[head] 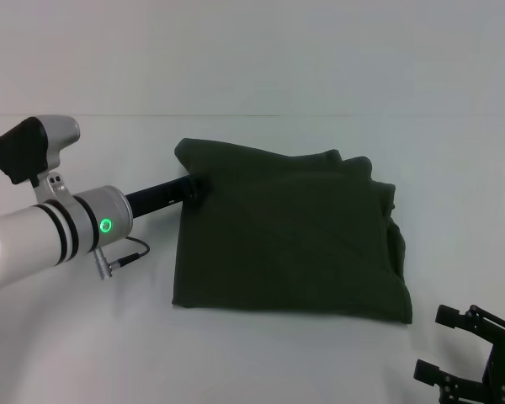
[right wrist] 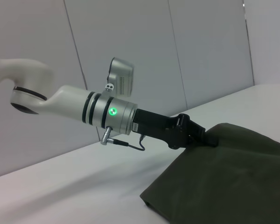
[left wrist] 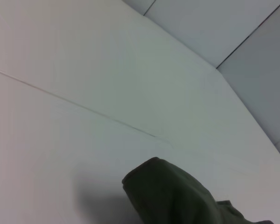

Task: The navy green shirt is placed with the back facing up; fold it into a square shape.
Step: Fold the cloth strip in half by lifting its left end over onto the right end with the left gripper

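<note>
Left gripper [right wrist: 206, 138] clamped on navy green shirt [head: 286, 244] edge

A dark green shirt [head: 286, 244] lies folded into a rough square at the middle of the white tabletop [head: 252, 353], its 3 o'clock edge bunched in layers. The left hand [head: 198, 187] reaches in from 9 o'clock and meets the shirt's upper corner, fingers hidden by cloth. The right hand [head: 471, 353] rests at 5 o'clock, fingers spread, clear of the shirt.
</note>
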Controlling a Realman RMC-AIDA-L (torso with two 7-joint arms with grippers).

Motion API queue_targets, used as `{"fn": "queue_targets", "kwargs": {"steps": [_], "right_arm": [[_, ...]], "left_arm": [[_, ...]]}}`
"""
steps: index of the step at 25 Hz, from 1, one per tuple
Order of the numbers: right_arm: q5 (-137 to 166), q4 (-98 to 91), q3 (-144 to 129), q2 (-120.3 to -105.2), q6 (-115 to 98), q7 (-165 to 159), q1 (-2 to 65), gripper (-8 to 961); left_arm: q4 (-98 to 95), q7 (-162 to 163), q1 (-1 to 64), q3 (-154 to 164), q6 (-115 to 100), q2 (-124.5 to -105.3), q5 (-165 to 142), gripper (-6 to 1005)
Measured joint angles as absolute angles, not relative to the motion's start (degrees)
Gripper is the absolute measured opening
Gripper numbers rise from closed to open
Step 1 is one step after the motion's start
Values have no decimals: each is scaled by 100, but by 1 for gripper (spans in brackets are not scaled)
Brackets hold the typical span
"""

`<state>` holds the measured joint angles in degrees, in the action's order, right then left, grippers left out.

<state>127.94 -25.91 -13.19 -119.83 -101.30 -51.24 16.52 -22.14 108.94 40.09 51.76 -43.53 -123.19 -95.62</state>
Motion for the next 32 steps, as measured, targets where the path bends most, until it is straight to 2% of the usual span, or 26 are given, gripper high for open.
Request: {"fn": "queue_targets", "kwargs": {"steps": [2,5,10,14,19,27,32], "right_arm": [[12796,-2587,-1319,-11983,-10117,-5123,1670,929],[12793,-2584,-1319,-11989,-10109,-5115,1681,929],[12780,-2573,-1318,-11988,-10095,-5097,1730,929],[12770,-2514,-1316,-11988,-10089,-5070,1787,929],[12760,-2506,-1291,-11988,-10043,-5030,1874,929],[12533,-2359,-1249,-11999,-9734,-4605,1863,930],[12552,-2244,-1336,-11998,-9349,-4526,1793,930]], "left_arm": [[-2340,10855,3909,5165,-4376,-12365,-9562,81],[-2447,10833,3788,5152,-4404,-12377,-9565,135],[-2539,10833,3615,5147,-4700,-12267,-9598,225],[-2771,10741,3374,5133,-5140,-12159,-9586,374],[-3694,9644,2643,4993,-7025,-12079,-9580,529],[-4021,7196,1517,4457,-9367,-12136,-9633,748],[-4009,6518,1088,4380,-9429,-12252,-10021,902]]}}
